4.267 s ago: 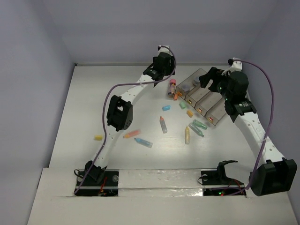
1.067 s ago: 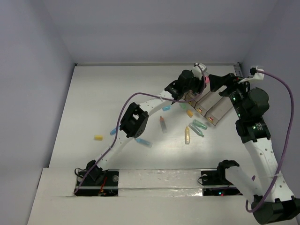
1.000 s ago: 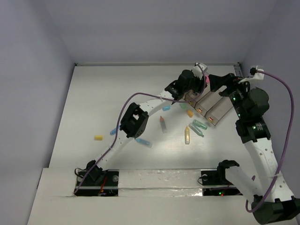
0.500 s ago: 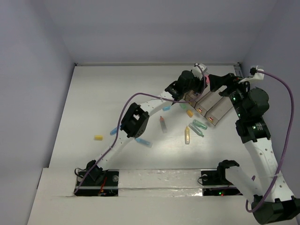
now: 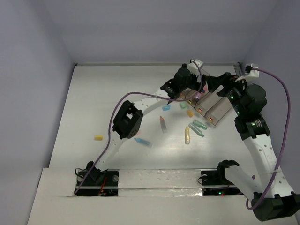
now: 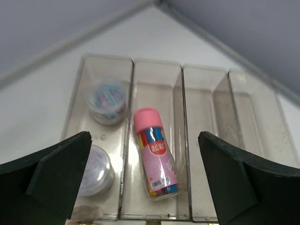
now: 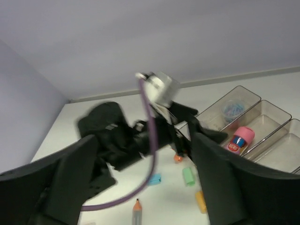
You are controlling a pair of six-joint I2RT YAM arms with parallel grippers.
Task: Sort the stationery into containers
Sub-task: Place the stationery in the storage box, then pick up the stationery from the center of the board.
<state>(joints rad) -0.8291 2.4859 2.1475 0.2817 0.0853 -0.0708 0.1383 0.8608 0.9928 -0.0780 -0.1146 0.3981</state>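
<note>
1. Surveying outward from the arm bases: a yellow stub (image 5: 98, 137) lies alone at the left of the table (image 5: 117, 89), well apart from the rest. A blue marker (image 5: 143, 142) lies nearer the middle.
2. Mid-table, loose: an orange-tipped marker (image 5: 162, 124) and a yellow marker (image 5: 187, 135), each with its long axis running roughly near-to-far. Pale green markers (image 5: 199, 126) lie on a diagonal, near the tray's near end.
3. Just short of the tray (image 5: 218, 110): an orange stub (image 5: 190, 113), a green stub (image 5: 183, 105) and a blue stub (image 5: 166, 108). None is inside a compartment.
4. Tray contents, from the left wrist view: a pink-capped tube (image 6: 154, 154) lies lengthwise in the second compartment from the left, and two clear tubs (image 6: 108, 98) sit in the first.
5. Left gripper (image 6: 143, 140): hangs above the tray, fingers spread wide with nothing between them. The tube below is free of them.
6. Right gripper (image 7: 144, 140): by the tray's far right side, jaws apart and empty.
7. Assessment: sorting is part done, and the coming move is judged to be a pick from the loose stock.
   - All loose stock lies on the near side of both grippers, toward the bases.
   - The three stubs lie nearest the left gripper.
   - The pale green and yellow markers lie closer to the right arm's side.
   - Whichever arm goes, its fingers should close across the piece's long axis, not along it.
</note>
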